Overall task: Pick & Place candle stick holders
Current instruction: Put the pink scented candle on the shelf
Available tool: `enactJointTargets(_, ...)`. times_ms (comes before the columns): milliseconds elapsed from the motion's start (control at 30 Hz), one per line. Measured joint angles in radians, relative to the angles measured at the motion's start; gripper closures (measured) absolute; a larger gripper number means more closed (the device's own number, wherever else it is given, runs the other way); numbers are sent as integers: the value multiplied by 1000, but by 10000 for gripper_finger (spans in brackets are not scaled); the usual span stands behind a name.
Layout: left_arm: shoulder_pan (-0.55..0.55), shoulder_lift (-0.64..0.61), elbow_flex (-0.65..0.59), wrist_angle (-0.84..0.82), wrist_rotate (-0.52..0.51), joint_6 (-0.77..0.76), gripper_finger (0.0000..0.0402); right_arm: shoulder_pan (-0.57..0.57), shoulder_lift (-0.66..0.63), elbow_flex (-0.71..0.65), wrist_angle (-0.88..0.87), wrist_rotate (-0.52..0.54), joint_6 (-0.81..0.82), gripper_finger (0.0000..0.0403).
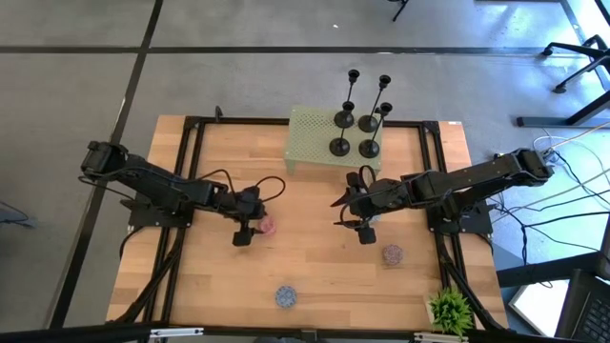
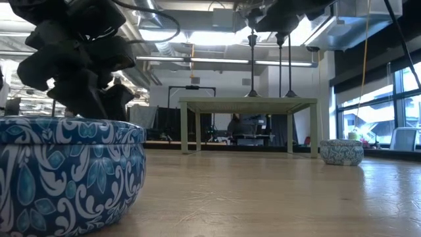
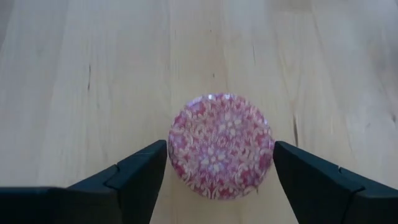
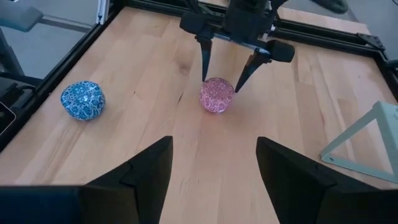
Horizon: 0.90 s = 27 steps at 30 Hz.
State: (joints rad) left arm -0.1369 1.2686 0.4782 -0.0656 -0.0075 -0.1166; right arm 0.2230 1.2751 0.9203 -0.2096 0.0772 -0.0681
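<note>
Seen from above, the left gripper (image 1: 250, 229) hangs over the wooden table (image 1: 315, 267) with a small pink patterned container (image 1: 268, 226) at its fingertips, while the right gripper (image 1: 360, 226) waits near the table's middle, a purple-grey container (image 1: 392, 254) in front of it and to its right and a blue one (image 1: 286, 296) nearer the front edge. The four black candle stick holders (image 1: 355, 133) stand upright on a pale green perforated stand (image 1: 310, 138) behind the right gripper, untouched. From table height, a blue patterned container (image 2: 69, 174) fills the foreground; the stand (image 2: 247, 102) carries the holders' thin stems (image 2: 252, 62) in the distance. The left wrist camera shows its fingers (image 3: 140, 177) spread to either side of the pink container (image 3: 221, 144), not pressing it. The right wrist camera shows its own fingers (image 4: 146, 171) held apart and empty, facing the left gripper (image 4: 221, 81) straddling the pink container (image 4: 216, 94).
</note>
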Motion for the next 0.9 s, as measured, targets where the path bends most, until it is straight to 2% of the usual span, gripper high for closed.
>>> enactJointTargets(300, 30, 4, 0, 41, 8, -1, 109, 0, 0, 0, 19, 0, -1, 167)
enactJointTargets(433, 36, 34, 0, 54, 53, -25, 102, 0, 0, 0, 20, 0, -1, 167)
enactJointTargets(667, 36, 97, 28, 78, 56, -4, 81, 0, 0, 0, 20, -1, -1, 167)
enactJointTargets(900, 26, 133, 49, 55, 82, 0, 77, 0, 0, 0, 19, -3, -1, 167)
